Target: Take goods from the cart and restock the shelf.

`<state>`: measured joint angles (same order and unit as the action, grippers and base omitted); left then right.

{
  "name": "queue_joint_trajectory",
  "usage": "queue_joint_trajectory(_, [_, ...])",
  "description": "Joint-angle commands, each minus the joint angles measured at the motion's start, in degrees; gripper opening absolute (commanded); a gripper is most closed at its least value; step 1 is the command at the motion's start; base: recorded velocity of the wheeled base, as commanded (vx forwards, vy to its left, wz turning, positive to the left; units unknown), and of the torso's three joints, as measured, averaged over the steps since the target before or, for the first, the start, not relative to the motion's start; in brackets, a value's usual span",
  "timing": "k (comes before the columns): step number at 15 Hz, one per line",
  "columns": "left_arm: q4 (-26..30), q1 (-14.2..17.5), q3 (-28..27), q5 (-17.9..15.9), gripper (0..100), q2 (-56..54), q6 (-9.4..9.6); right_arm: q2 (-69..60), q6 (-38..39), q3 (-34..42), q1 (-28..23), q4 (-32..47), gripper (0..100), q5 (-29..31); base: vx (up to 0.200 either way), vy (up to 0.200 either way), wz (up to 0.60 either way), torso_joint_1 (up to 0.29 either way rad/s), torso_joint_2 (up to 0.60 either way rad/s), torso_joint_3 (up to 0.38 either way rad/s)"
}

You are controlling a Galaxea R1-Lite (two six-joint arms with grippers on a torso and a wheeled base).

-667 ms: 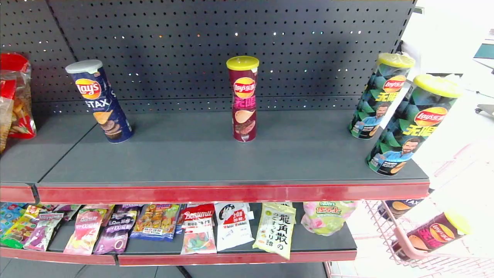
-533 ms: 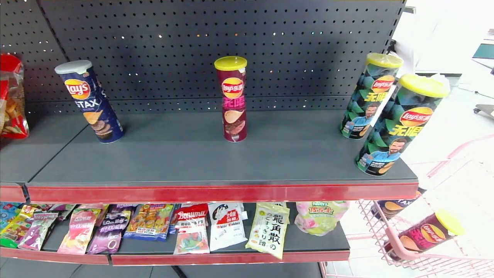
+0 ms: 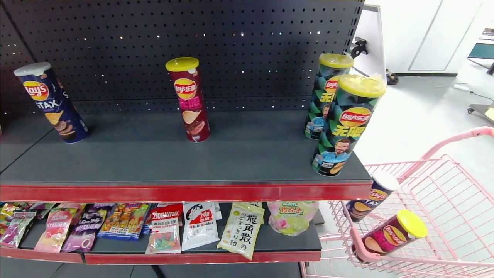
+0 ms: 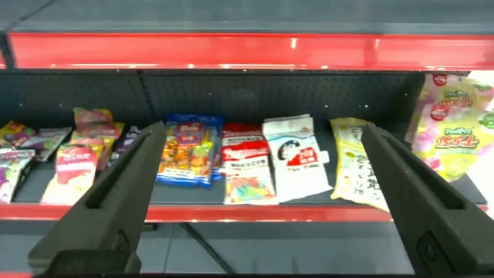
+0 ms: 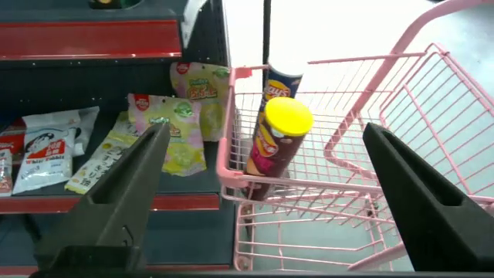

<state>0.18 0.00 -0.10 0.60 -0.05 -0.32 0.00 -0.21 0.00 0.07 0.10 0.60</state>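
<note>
Where the can (image 3: 389, 235) lies: in the pink cart (image 3: 482, 131), at its near corner
Axis: slanted, lid end up
Look: maroon tube, yellow lid
Left fingers (image 4: 116, 201), right fingers (image 5: 123, 193): spread wide, empty

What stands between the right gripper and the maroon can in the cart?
Nothing visible blocks the yellow-lidded top of the maroon can; the open right gripper faces it. The wire wall of the pink cart screens its lower body.

Head high, wrists low before shelf (image 3: 185, 192)
</note>
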Motion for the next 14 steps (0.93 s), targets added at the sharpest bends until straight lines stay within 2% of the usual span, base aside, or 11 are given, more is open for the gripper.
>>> queue_joint_trajectory(1, [0.0,0.0,0.1,0.0,100,0.0,-0.03,0.1,-0.1,0.0,0.0,0.0,100,0.0,0.000,0.000,0.00,0.000,0.00,0.000])
queue_joint_trajectory(3, [0.0,0.0,0.0,0.0,100,0.0,-0.03,0.1,-0.1,0.0,0.0,0.0,100,0.0,0.000,0.000,0.00,0.000,0.00,0.000])
queue_joint_trajectory(13, [0.0,0.0,0.1,0.0,100,0.0,-0.03,0.1,0.2,0.0,0.0,0.0,100,0.0,0.000,0.000,-0.60,0.001,0.00,0.001])
queue_joint_trajectory(14, [0.0,0.0,0.1,0.0,100,0.0,-0.03,0.1,0.1,0.0,0.0,0.0,100,0.0,0.000,0.000,0.00,0.000,0.00,0.000])
